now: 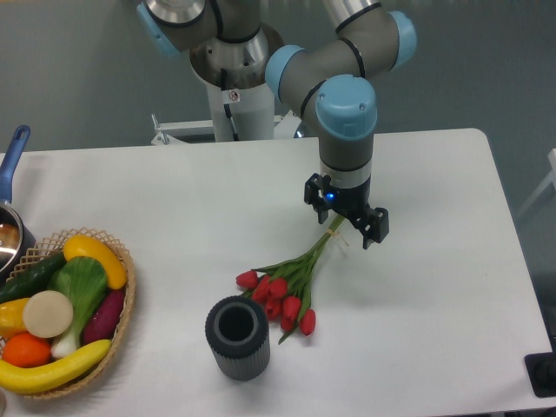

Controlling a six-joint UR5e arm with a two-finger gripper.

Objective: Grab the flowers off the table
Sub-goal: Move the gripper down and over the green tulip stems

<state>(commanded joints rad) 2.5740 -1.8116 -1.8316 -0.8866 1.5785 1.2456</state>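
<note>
**My claw is open, well above the flower stems**

The table (174, 200) is big, white and flat, with round corners. Everything sits on it.

My arm (347, 104) is grey with blue caps. It bends over the table and points straight down.

At the left edge is a wicker basket (128, 300). It is full of play food: a yellow banana, a green leafy thing, an orange, a purple one and more. Behind it I see part of a pot with a blue handle (12, 161).

Near the front stands a dark grey vase (237, 337) with ribs. It is upright, and its top is open.

The flowers (282, 295) lie flat on the table, just right of the vase. The red buds are beside the vase. The green stems slant up to below my claw.

My claw (350, 224) is black. Its two fingers are high above the stem ends. They are open and not squeezing the stems.
</note>
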